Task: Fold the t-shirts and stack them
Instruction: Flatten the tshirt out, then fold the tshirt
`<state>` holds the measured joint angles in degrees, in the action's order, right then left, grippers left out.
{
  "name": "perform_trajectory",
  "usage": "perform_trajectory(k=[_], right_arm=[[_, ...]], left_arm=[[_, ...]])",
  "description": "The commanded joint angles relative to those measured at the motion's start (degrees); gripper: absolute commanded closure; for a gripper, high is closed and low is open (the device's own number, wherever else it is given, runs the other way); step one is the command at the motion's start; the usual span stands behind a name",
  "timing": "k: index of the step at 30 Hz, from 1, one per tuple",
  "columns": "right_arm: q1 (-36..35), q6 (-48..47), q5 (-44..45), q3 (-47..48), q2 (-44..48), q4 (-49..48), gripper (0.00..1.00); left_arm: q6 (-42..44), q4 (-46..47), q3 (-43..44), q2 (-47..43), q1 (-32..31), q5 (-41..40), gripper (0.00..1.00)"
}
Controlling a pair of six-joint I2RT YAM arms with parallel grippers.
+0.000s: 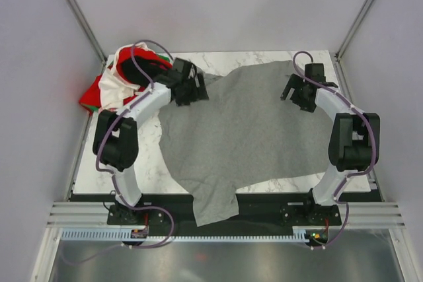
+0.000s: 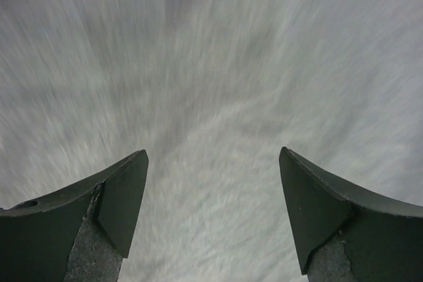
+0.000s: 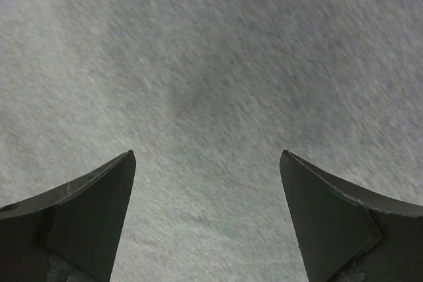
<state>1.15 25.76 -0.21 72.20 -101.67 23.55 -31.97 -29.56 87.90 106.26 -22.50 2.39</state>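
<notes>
large t-shirt [image 1: 251, 130]: spread on the table [image 1: 149, 163], near end hanging over the front edge
pile of t-shirts [image 1: 115, 87]: far left corner, left of the large t-shirt

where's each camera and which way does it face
top external: above and behind the robot, looking down on the grey t-shirt; left arm and right arm show.
left wrist: on the left arm, facing the grey t-shirt close up; left gripper open.
right wrist: likewise, right gripper open.
shared: all see the grey t-shirt.
</notes>
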Motion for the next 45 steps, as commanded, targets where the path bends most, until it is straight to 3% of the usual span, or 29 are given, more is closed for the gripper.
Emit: perform_trajectory(k=[1,4,9,16,24,30,33,36,40,42,45], right_arm=[[2.71,2.54,-2.52,-0.74,0.51,-0.08,0.02],[3.86,4.38,-0.15,-3.47,1.03,-0.08,0.02],[3.95,7.72,1.18,-11.02,3.31,-0.96,0.02],[5.79,7.11,1.00,-18.41,7.09,-1.05,0.02],[5.88,6.68,1.35,-16.05,2.80,0.62,0.02],[6.06,7.55,-2.16,-9.72,-4.76,0.62,0.02],[5.27,9.31,-5.41,-5.94,-9.24,0.71,0.03],[3.87,10.63,-6.91,-2.34,-12.14,0.71,0.02],[2.02,10.89,-9.37,5.46,-16.19,1.58,0.02],[1.67,9.85,-9.46,8.38,-17.07,3.59,0.02],[1.58,6.86,-7.45,14.00,-17.42,7.72,0.02]], left_arm=[[-4.94,-1.11,-11.13,-6.48,-6.83,-4.57,0.13],[-7.49,-0.15,-19.65,-13.43,-11.05,-5.64,0.11],[-8.20,4.68,-28.30,-17.31,-12.65,-2.66,0.10],[-10.04,4.60,-29.80,-11.61,-12.30,-2.22,0.11],[-9.08,2.93,-25.85,1.84,-5.55,-4.32,0.13],[-2.32,0.13,-13.74,11.14,1.31,-3.98,0.15],[-0.12,-6.54,-0.22,17.12,3.51,-4.77,0.15],[4.18,-13.38,20.56,26.17,5.53,-5.03,0.15],[5.69,-23.42,41.70,37.16,8.17,-3.80,0.15],[5.08,-25.98,45.86,38.50,8.96,-2.66,0.15],[3.85,-26.07,42.28,32.10,8.70,-1.00,0.15]])
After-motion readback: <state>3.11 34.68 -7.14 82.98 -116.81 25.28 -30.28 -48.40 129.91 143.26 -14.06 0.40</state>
